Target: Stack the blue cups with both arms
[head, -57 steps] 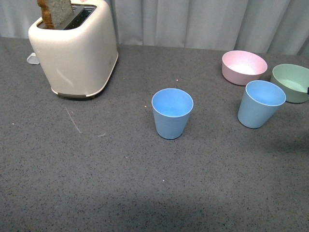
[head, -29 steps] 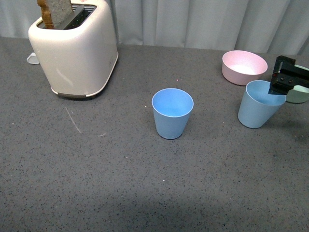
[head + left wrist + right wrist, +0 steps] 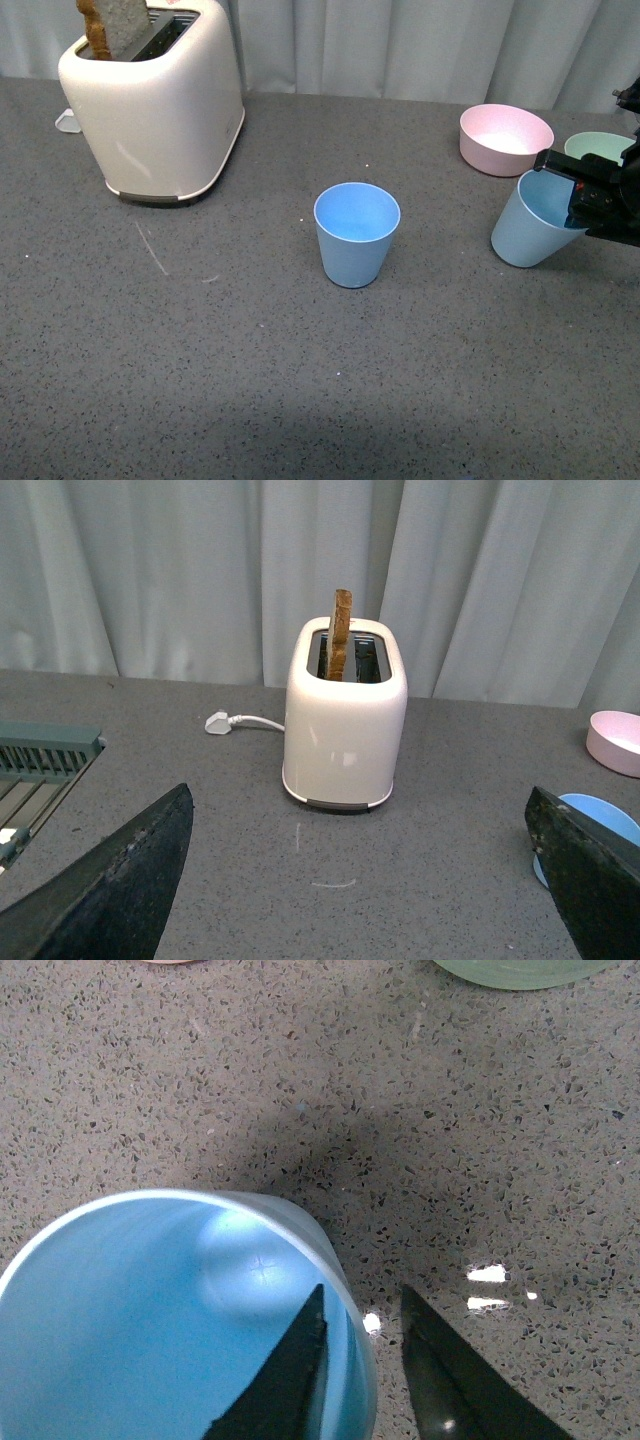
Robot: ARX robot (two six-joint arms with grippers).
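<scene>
Nothing stacked yet. My left pincer (image 3: 358, 795) spread wide, holding nothing. Centre blue cup (image 3: 356, 235) upright, alone on worktop (image 3: 200, 380). Farther right, second blue cup (image 3: 530, 228) also on worktop. My right pincer (image 3: 362, 1295) straddles its rim, one finger inside, one outside, not yet clenched. Left to do, I judge: clamp, lift, carry, nest into centre blue cup. Pink bowl (image 3: 505, 135) and green bowl (image 3: 598, 145) just behind.

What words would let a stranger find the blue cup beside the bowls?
From the white toaster, look right across the grey table to the pink bowl and green bowl. The blue cup stands in front of them; unlike the central blue cup, the right gripper straddles its rim.
</scene>
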